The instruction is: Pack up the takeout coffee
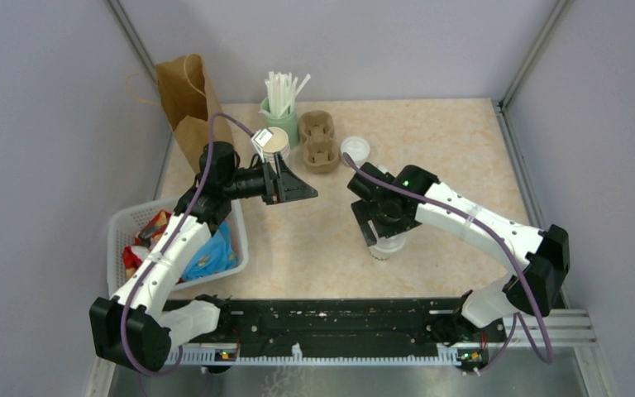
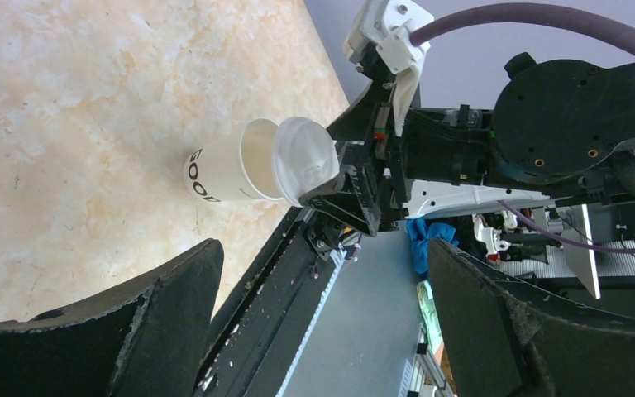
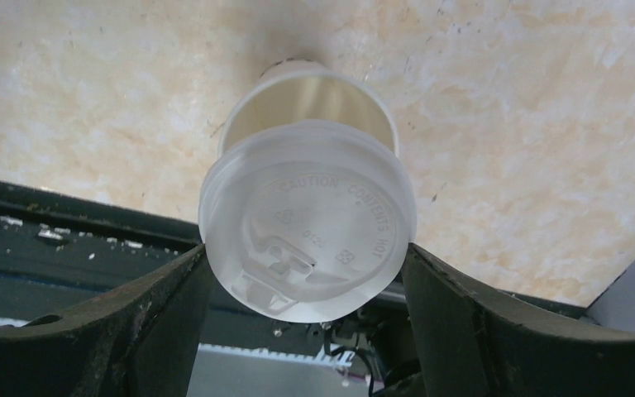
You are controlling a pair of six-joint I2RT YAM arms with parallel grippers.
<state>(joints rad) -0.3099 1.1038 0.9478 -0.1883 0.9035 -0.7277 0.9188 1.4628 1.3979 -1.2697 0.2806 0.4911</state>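
The takeout coffee cup (image 1: 387,246) stands near the table's front middle, cream-white with dark lettering "GOOD" (image 2: 219,169). Its mouth is open at one side (image 3: 306,103). My right gripper (image 1: 389,217) is above it, shut on the round white plastic lid (image 3: 307,223), one finger on each side of the lid's rim (image 3: 306,251). The lid (image 2: 302,161) is tilted just above the cup's rim and is not seated flat. My left gripper (image 1: 298,188) is open and empty in the air to the left of the cup, pointing towards it (image 2: 322,248).
A brown paper bag (image 1: 186,103) stands at the back left. Beside it are a stack of lidless cups (image 1: 271,142), a green holder of straws (image 1: 279,103), a pulp cup-carrier (image 1: 318,141) and a spare lid (image 1: 355,150). A white basket of snacks (image 1: 132,227) is at the left.
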